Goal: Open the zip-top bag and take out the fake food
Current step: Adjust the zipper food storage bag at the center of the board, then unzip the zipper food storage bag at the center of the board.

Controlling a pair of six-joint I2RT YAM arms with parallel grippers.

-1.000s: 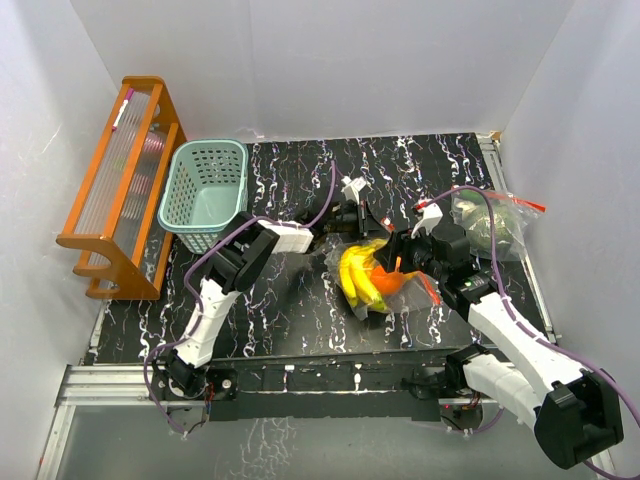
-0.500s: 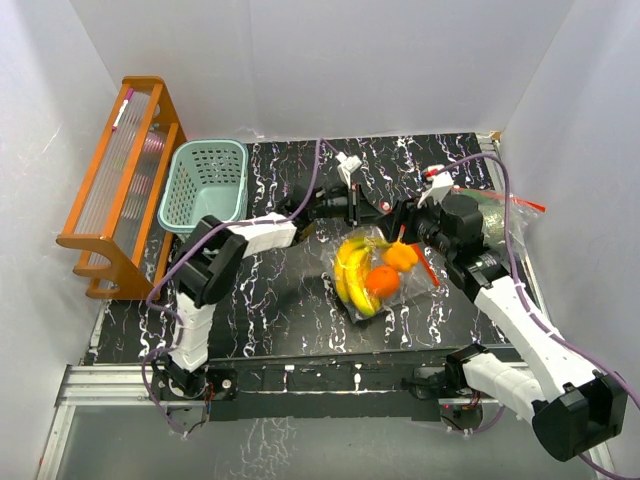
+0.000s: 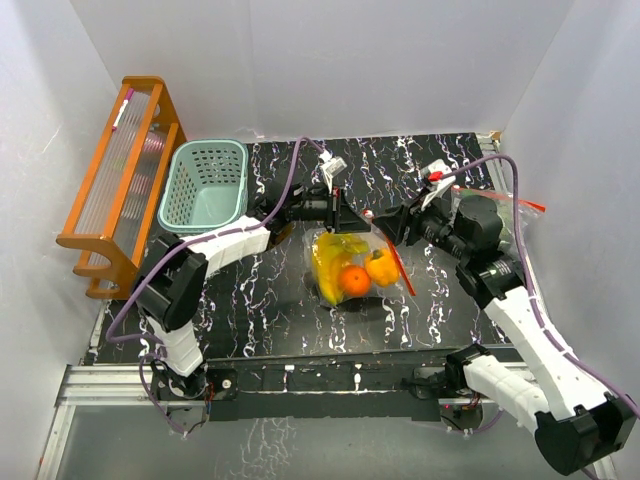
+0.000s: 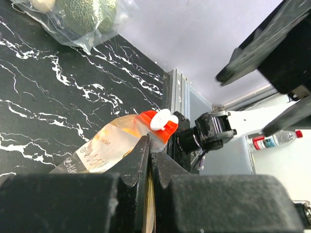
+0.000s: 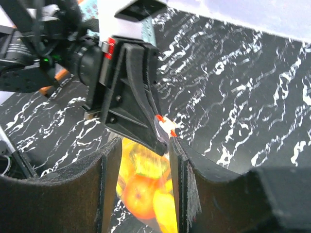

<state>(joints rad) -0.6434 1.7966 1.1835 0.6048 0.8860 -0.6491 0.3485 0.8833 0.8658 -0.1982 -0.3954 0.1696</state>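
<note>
The left tool [image 4: 149, 148] is pinched shut on the film of the zip-top bag [image 4: 99, 148] just beside its orange slider [image 4: 160, 124], holding the bag's top up over the middle of the worktop [image 3: 270, 300]. The fake food [image 3: 350, 270] lies low inside the bag. The right tool [image 5: 144, 143] stands partly apart just short of the slider end, gripping nothing visible. Closing there could catch the left tool's finger instead of the slider, or the thin film could slip free and drop the loaded bag.
</note>
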